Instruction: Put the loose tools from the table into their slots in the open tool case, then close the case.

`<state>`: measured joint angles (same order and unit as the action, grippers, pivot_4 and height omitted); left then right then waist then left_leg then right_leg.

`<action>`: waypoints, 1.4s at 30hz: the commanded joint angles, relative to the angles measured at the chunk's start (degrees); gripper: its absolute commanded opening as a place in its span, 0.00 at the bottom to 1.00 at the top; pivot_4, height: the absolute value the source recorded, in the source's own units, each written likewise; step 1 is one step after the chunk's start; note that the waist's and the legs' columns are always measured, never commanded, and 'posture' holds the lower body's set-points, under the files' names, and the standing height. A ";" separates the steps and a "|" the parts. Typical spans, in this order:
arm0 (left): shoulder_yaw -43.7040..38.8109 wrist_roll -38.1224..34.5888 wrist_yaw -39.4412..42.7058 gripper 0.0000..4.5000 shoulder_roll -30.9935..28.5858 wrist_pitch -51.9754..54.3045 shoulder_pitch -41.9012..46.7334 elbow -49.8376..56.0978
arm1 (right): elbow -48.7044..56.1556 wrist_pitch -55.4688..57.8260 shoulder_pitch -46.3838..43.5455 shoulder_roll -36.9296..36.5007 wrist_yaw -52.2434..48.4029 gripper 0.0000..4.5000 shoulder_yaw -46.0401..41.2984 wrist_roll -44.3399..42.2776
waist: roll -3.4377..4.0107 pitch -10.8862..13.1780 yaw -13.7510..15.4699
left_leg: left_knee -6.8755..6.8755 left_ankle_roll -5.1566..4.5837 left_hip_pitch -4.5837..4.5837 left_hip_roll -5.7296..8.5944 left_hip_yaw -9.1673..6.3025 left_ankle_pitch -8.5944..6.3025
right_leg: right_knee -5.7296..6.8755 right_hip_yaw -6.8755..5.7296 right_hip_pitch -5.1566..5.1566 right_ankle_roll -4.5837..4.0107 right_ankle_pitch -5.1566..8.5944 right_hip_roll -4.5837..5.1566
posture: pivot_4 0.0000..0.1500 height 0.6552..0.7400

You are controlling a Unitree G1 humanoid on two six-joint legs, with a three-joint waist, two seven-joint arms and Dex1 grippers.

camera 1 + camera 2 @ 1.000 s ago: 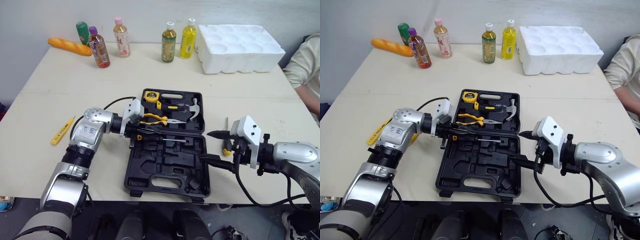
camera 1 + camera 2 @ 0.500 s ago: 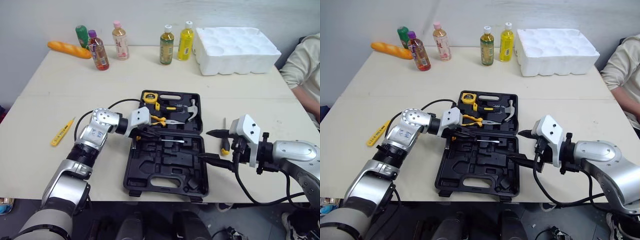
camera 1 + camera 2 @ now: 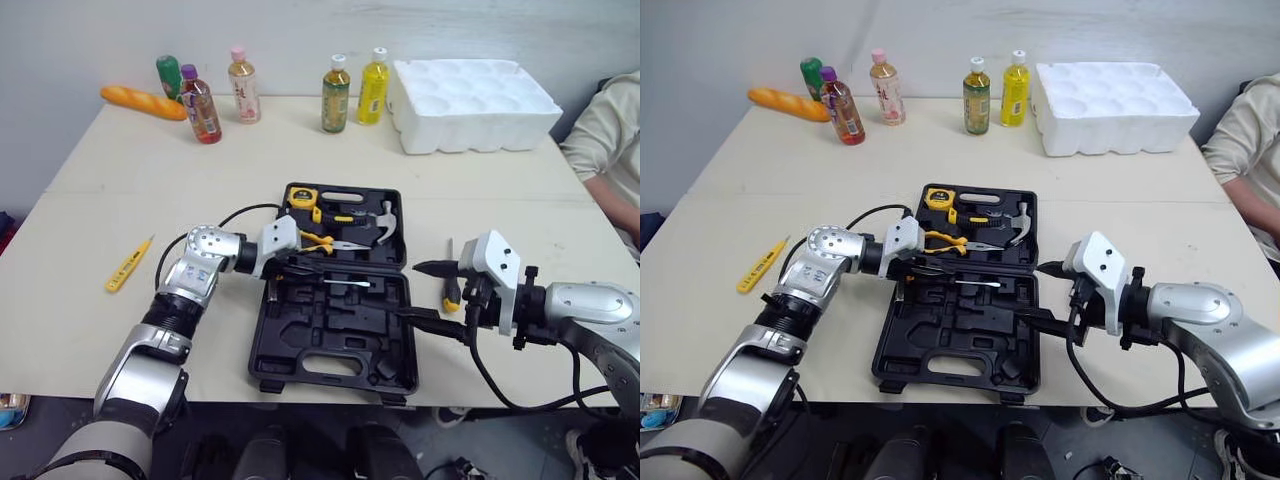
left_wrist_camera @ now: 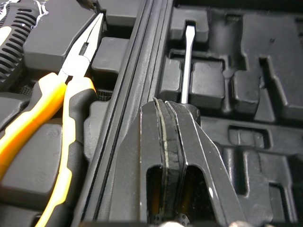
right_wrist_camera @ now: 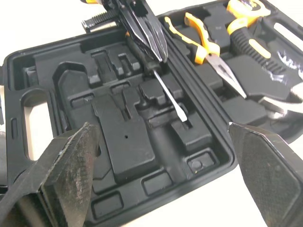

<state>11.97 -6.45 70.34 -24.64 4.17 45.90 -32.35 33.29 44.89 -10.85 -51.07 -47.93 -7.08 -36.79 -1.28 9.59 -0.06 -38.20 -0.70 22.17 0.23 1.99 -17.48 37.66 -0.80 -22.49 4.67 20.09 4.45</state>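
Your left gripper (image 3: 293,267) sits over the left end of the tool case (image 3: 262,340), just below the hinge line. Its fingers are clenched flat against each other, tips on the handle end of the screwdriver (image 3: 347,284), whose shaft lies in its slot in the lower half. A second ago that gripper was a little higher over the case; now it is lower, and the shaft has not shifted. Your right gripper (image 3: 408,290) has stayed where it was at the case's right edge, fingers spread wide. A second screwdriver (image 3: 452,285) lies on the table (image 3: 100,200) just beside it, and a yellow tool (image 3: 128,265) lies well off to the left. The case is open
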 commanded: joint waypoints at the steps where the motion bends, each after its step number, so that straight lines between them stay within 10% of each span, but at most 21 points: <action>1: -1.05 -2.36 2.06 0.03 0.10 2.50 -0.78 2.73 | 0.78 -1.38 -0.17 -0.19 -0.09 1.00 -1.04 0.16 | 0.00 0.01 -0.02 | 0.00 0.00 0.02 0.00 0.00 0.00 | 0.01 0.00 -0.01 0.00 0.00 0.00 | 1.00 1.00; 17: 8.14 11.12 -3.41 0.03 -2.80 -2.15 -3.06 -3.16 | 0.91 -1.13 -0.23 0.18 0.14 1.00 -0.40 0.21 | 0.04 -0.07 0.02 | 0.02 -0.30 -0.22 0.00 0.00 -0.17 | -0.08 0.03 0.19 0.00 0.00 0.01 | 1.00 1.00; 27: 4.86 5.28 -1.78 0.03 -3.25 1.04 -4.24 2.15 | 0.36 -1.56 0.20 0.57 0.97 1.00 -0.51 1.29 | 0.10 -0.36 -0.07 | 0.25 -0.48 -1.15 -0.05 -0.17 -0.48 | -0.66 -0.09 1.32 0.01 -0.01 0.10 | 1.00 1.00; 31: -11.81 -14.40 -1.35 0.29 -7.75 18.69 -11.62 20.36 | -1.65 -2.11 4.13 -1.32 -0.41 1.00 -7.83 0.55 | 0.17 -0.13 -1.25 | 0.30 -0.39 -0.78 -0.11 -0.18 -0.45 | -0.64 -0.11 0.93 -0.01 0.00 0.07 | 1.00 1.00; 38: -32.19 -21.58 -10.24 0.97 -17.18 30.03 -34.48 37.65 | -10.28 -3.72 13.83 -6.47 -7.29 1.00 -22.36 2.26 | 0.42 0.25 -1.44 | 0.38 -0.37 -0.74 -0.10 -0.25 -0.43 | -0.85 -0.22 1.01 -0.03 0.01 0.08 | 1.00 1.00; 42: -48.51 -21.64 -14.65 0.98 -20.05 30.98 -49.50 38.07 | -19.67 -7.82 19.25 -9.77 -11.71 1.00 -28.72 6.26 | 0.32 0.38 -1.53 | 0.71 -0.42 -0.91 -0.09 -0.20 -0.47 | -1.10 -0.18 1.11 -0.02 0.01 0.10 | 1.00 1.00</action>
<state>-30.24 -27.09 57.16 -43.49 35.12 -2.22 3.93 15.38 39.42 8.19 -59.47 -57.81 -32.35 -31.77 -0.96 9.97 -1.59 -37.44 -1.11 21.23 0.14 1.78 -17.95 36.55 -0.98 -21.38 4.64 20.10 4.55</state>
